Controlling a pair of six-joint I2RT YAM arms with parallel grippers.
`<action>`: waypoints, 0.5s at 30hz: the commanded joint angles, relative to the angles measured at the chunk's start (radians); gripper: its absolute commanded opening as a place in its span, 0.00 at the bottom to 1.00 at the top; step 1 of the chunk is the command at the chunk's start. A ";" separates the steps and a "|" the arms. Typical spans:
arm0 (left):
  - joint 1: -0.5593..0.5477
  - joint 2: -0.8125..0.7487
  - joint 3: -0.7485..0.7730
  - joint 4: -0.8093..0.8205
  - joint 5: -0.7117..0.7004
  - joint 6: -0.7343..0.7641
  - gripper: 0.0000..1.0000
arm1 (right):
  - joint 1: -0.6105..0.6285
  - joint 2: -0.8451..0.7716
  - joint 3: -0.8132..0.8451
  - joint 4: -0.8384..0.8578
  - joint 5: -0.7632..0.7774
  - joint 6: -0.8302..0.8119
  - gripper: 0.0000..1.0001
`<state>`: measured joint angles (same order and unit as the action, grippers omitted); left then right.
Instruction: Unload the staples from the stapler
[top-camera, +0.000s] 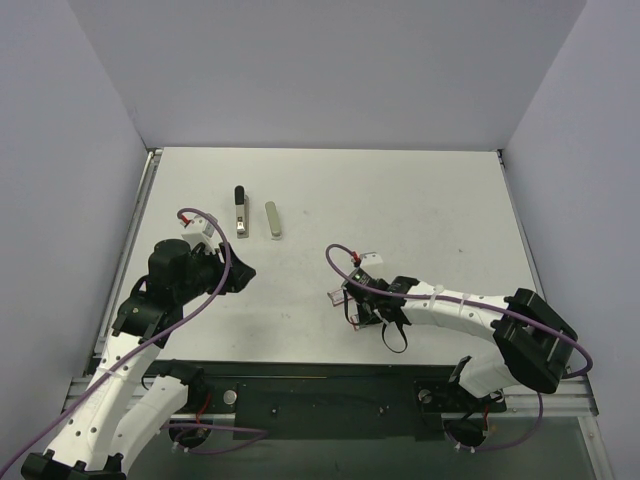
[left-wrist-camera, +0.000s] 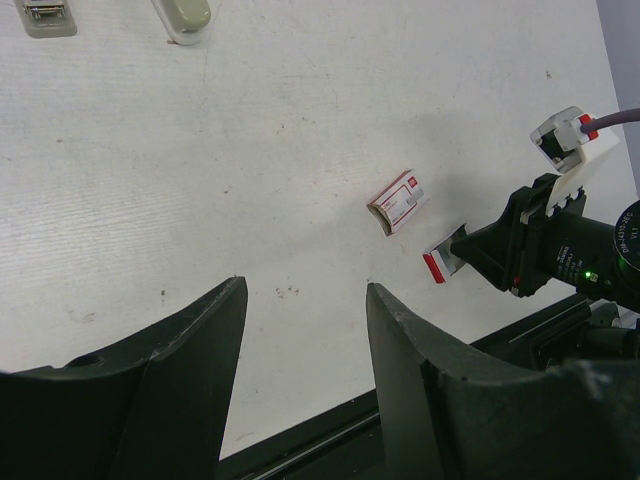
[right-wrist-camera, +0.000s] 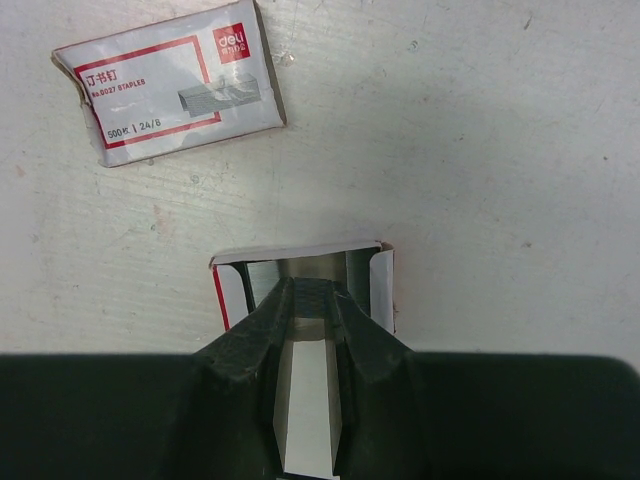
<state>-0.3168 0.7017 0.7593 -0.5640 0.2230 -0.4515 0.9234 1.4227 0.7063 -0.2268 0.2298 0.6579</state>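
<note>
The stapler (top-camera: 241, 212) lies far left on the counter (top-camera: 430, 200) beside an olive bar (top-camera: 273, 220), the left jaws hang apart and empty, and the right jaws reach into an open tray (right-wrist-camera: 230, 290), where I cannot tell their grip.

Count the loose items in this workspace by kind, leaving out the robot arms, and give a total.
Stapler: 1
Olive-grey bar: 1
Red-and-white box sleeve: 1
Open box tray at the right gripper: 1
Total: 4
</note>
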 joint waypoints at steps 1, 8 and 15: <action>0.007 -0.005 0.003 0.053 0.016 0.000 0.61 | -0.005 -0.001 -0.013 -0.013 0.011 0.016 0.05; 0.007 -0.007 0.002 0.053 0.016 -0.001 0.61 | -0.005 -0.004 -0.018 -0.011 0.011 0.022 0.07; 0.007 -0.007 0.002 0.053 0.018 -0.001 0.61 | -0.005 -0.004 -0.011 -0.014 0.008 0.025 0.18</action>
<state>-0.3168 0.7017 0.7593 -0.5640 0.2253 -0.4515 0.9234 1.4227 0.6960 -0.2241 0.2291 0.6689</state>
